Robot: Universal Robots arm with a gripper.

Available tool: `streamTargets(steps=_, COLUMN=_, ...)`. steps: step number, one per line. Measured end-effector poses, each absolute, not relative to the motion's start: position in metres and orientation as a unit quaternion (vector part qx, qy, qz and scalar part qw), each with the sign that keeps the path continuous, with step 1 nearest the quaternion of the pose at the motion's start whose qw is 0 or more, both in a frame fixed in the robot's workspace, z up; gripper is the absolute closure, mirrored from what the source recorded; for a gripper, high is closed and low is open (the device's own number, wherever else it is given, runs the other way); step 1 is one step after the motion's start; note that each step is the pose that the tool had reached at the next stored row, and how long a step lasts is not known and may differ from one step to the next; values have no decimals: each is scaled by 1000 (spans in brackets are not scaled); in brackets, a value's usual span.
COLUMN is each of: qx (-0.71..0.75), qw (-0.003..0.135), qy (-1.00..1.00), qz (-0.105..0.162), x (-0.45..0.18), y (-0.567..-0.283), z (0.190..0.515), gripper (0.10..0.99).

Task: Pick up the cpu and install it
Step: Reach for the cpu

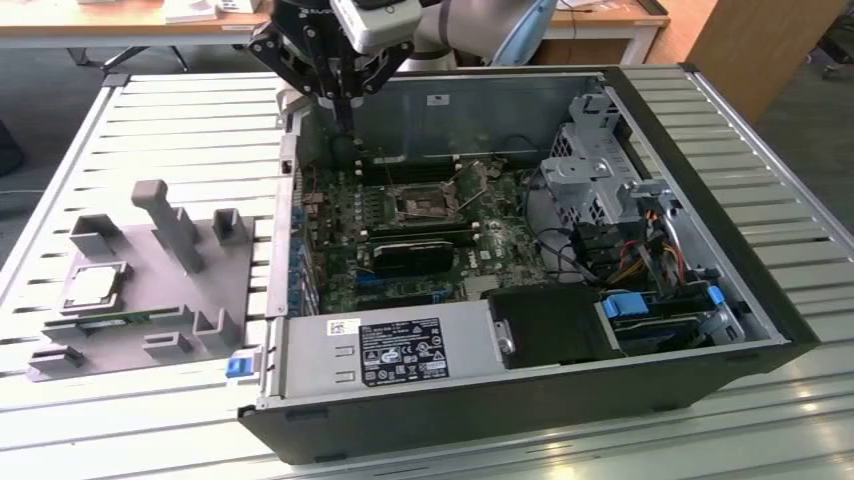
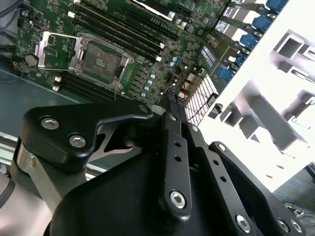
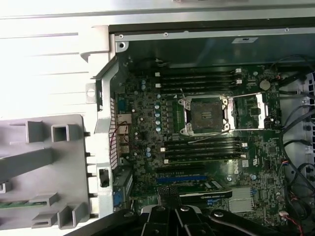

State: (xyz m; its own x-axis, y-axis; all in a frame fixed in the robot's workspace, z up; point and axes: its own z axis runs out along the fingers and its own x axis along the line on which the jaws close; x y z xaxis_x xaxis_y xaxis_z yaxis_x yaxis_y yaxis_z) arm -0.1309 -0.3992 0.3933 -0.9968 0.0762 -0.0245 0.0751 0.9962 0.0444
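Note:
The cpu point(image 1: 94, 285), a flat silver square, lies in a pocket of the grey holder point(image 1: 174, 300) on the table, at the exterior view's left, outside the case. My gripper point(image 1: 344, 128) hangs over the far left corner of the open computer case point(image 1: 534, 390), well away from the cpu. Its fingers point(image 2: 171, 105) are shut together with nothing between them, and their tips point(image 3: 167, 192) also show in the first wrist view. On the motherboard the cpu socket point(image 3: 204, 115) stands empty, its metal load plate point(image 3: 251, 110) flipped open beside it; it appears as the socket point(image 2: 101, 61) in the second wrist view.
A green memory stick point(image 1: 114, 320) lies in the grey holder near the cpu. Inside the case are a black card point(image 1: 411, 255), the power supply point(image 1: 387, 355), a drive cage point(image 1: 601, 175) and loose cables point(image 1: 641, 250). The case walls rise around the motherboard.

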Motion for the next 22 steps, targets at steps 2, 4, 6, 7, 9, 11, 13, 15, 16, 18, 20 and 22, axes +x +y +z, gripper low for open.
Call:
streamTargets(steps=2, qx=38, qw=13, qy=999, qz=22, x=-132, y=-399, z=393, gripper=980)
streamTargets(steps=4, qx=38, qw=13, qy=999, qz=22, x=-133, y=-399, z=393, gripper=980)
streamTargets(steps=6, qx=38, qw=13, qy=999, qz=22, x=-134, y=-399, z=393, gripper=980)
streamTargets(steps=7, qx=38, qw=13, qy=999, qz=22, x=-135, y=-399, z=393, gripper=980)
streamTargets(steps=9, qx=38, qw=13, qy=999, qz=22, x=-136, y=-399, z=393, gripper=980)
streamTargets(steps=11, qx=38, qw=13, qy=999, qz=22, x=-137, y=-399, z=393, gripper=980)
streamTargets(steps=13, qx=38, qw=13, qy=999, qz=22, x=-137, y=-399, z=393, gripper=980)
streamTargets(steps=15, qx=38, qw=13, qy=999, qz=22, x=-138, y=-399, z=393, gripper=980)
streamTargets(steps=16, qx=38, qw=13, qy=999, qz=22, x=-138, y=-399, z=393, gripper=980)
streamTargets(steps=18, qx=38, qw=13, qy=999, qz=22, x=-139, y=-399, z=393, gripper=980)
streamTargets(steps=20, qx=38, qw=13, qy=999, qz=22, x=-140, y=-399, z=393, gripper=980)
streamTargets(steps=22, qx=38, qw=13, qy=999, qz=22, x=-140, y=-399, z=393, gripper=980)
